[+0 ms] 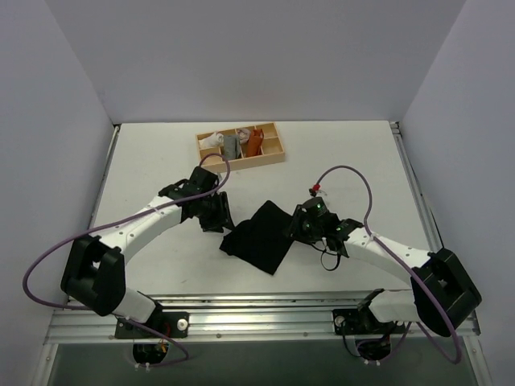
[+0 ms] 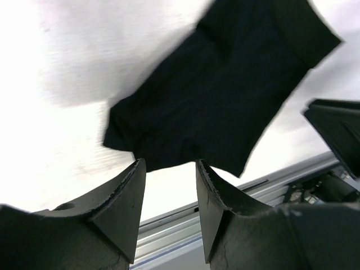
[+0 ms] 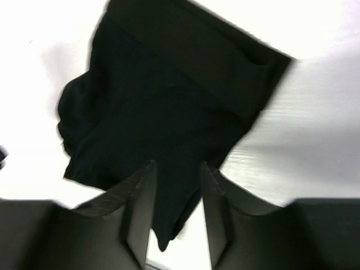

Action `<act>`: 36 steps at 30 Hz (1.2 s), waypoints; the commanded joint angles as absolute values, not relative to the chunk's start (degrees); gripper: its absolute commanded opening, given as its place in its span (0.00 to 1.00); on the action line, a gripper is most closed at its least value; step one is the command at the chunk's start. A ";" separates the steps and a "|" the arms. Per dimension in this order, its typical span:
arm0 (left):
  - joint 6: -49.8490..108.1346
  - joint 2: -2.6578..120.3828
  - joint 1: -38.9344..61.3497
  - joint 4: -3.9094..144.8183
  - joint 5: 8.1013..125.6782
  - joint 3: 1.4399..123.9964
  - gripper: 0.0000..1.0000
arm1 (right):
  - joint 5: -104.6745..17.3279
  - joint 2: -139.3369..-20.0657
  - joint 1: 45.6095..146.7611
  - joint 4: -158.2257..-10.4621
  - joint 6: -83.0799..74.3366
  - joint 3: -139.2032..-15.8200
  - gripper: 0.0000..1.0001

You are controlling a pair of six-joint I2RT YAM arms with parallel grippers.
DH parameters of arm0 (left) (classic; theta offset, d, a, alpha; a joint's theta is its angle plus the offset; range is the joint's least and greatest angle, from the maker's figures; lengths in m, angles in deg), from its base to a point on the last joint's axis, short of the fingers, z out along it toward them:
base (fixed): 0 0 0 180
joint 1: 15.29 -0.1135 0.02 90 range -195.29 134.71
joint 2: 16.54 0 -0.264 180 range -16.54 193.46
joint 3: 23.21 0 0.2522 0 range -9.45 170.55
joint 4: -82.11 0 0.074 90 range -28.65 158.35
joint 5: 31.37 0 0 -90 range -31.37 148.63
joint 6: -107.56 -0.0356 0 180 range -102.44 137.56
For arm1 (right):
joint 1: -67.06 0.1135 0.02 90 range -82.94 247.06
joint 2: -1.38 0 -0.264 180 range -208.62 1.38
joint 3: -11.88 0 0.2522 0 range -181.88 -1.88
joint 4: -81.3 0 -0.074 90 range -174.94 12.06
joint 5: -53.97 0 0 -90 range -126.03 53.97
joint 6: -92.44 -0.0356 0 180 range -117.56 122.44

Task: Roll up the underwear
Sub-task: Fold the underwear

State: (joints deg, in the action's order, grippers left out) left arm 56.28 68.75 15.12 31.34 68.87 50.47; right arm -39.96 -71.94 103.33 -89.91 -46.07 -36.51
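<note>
The black underwear (image 1: 261,237) lies flat and loosely spread on the white table between the two arms, turned diagonally. My left gripper (image 1: 219,215) stands at its left edge. In the left wrist view the left gripper (image 2: 169,163) is open with nothing between its fingers, and the underwear (image 2: 219,84) lies just beyond the tips. My right gripper (image 1: 298,229) is over the cloth's right side. In the right wrist view the right gripper (image 3: 177,164) has its jaws apart, and a pointed corner of the underwear (image 3: 169,101) lies between them with white table showing beside it.
A small wooden tray (image 1: 275,156) stands at the back of the table, holding a white roll (image 1: 213,139), a grey roll (image 1: 232,145) and an orange-brown roll (image 1: 253,142). The metal rail (image 1: 265,310) runs along the near edge.
</note>
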 commanded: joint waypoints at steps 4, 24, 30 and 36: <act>57.73 69.76 17.75 38.89 72.51 52.60 0.49 | -31.56 -73.06 100.55 -85.30 -50.99 -39.40 0.42; 60.36 86.82 17.93 37.59 69.80 51.55 0.49 | -30.23 -86.42 97.03 -89.07 -51.70 -41.87 0.26; 66.60 82.52 17.76 38.99 70.05 46.19 0.50 | -30.06 -86.60 96.33 -90.91 -52.40 -39.32 0.08; 70.91 75.75 16.62 39.26 69.53 47.93 0.53 | -29.62 -84.58 96.41 -90.92 -51.96 -38.00 0.07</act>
